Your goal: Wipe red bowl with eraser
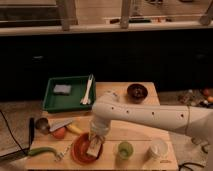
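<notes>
Gripper (95, 141) lowered into the red bowl (80, 150) with the eraser (93, 149) under it; whether it is clamped on the block cannot be told.

One gripper, at the near left of the wooden table (140, 131), set low so the eraser's face meets the dish, as wiping needs. One eraser, inside the bowl's right half. One red bowl, at the near edge. Outward: one green cup (125, 149) just right of the bowl, one pale cup (158, 148) further right, one dark brown bowl (137, 91) at the far side, one green tray (52, 101) far left holding one grey pad (62, 89) and one white utensil (88, 90) (laid over its right rim), one orange fruit (59, 133) and one green vegetable (42, 150) near left.
</notes>
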